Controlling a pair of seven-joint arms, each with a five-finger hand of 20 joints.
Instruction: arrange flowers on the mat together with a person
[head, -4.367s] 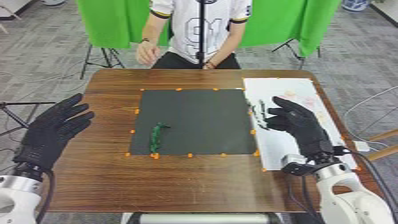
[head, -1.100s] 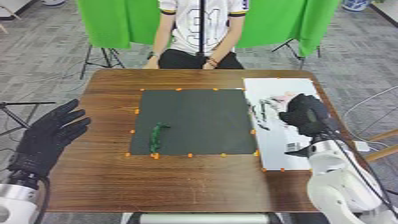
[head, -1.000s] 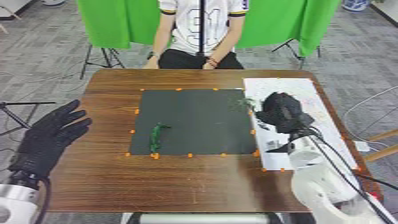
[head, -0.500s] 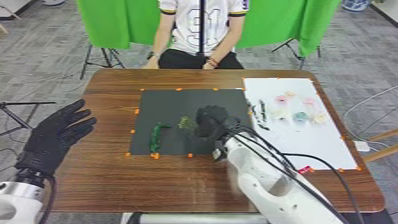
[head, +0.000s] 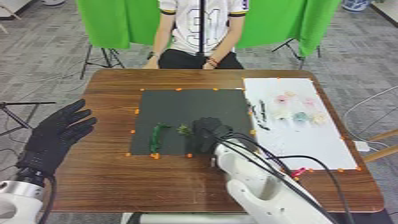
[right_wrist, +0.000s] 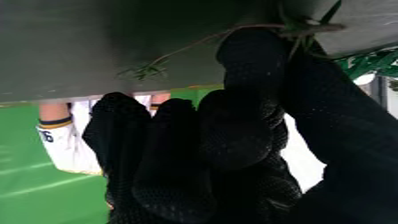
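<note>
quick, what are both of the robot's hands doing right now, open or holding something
Left hand: open, fingers relaxed, holding nothing, at the table's left side.
Right hand: pinching a green sprig over the dark mat.

Smooth brown wood table (head: 133, 185), matt dark mat (head: 195, 105); folded green cloth curtain (head: 111, 25)

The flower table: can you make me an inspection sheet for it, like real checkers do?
Surface: brown table; dark mat, with a white sheet on its right.
Job's things: green stem on the mat's left part; leafy sprig at the right hand; pale flowers and dark stems on the sheet.
Clutter: small red item by the sheet's near edge.
Hands: left hand open, at the table's left side; right hand over the mat, pinching the sprig.
Cables: black cables along the right arm.
Surroundings: green curtain, grey floor.
</note>
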